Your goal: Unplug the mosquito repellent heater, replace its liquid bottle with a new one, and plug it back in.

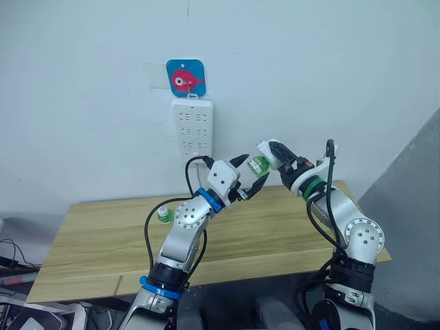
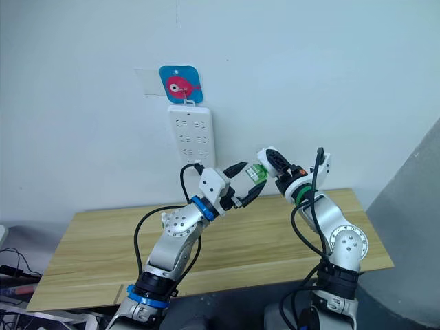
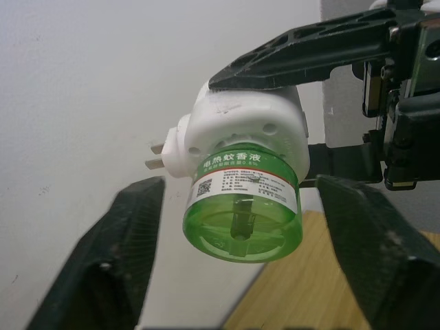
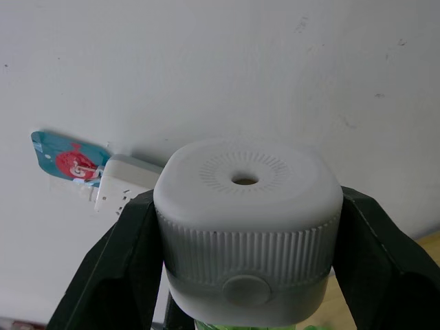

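Note:
The mosquito repellent heater (image 4: 247, 227), white with a round vent hole, is held in the air in front of the wall by my right gripper (image 1: 269, 152), which is shut on its sides. Its two prongs (image 3: 157, 155) are bare and point toward the wall. A green liquid bottle (image 3: 242, 206) is still attached under it. My left gripper (image 1: 253, 170) stands open around this bottle, one finger (image 3: 117, 254) on each side with a gap to the bottle. A second green bottle (image 1: 163, 214) with a white cap stands upright on the wooden table (image 1: 275, 227), to the left.
A long white power strip (image 1: 193, 130) hangs on the wall under a blue and pink hook sticker (image 1: 185, 77), behind and left of the grippers. A white cable runs down from it. The table's right end lies near a grey panel (image 1: 419, 179).

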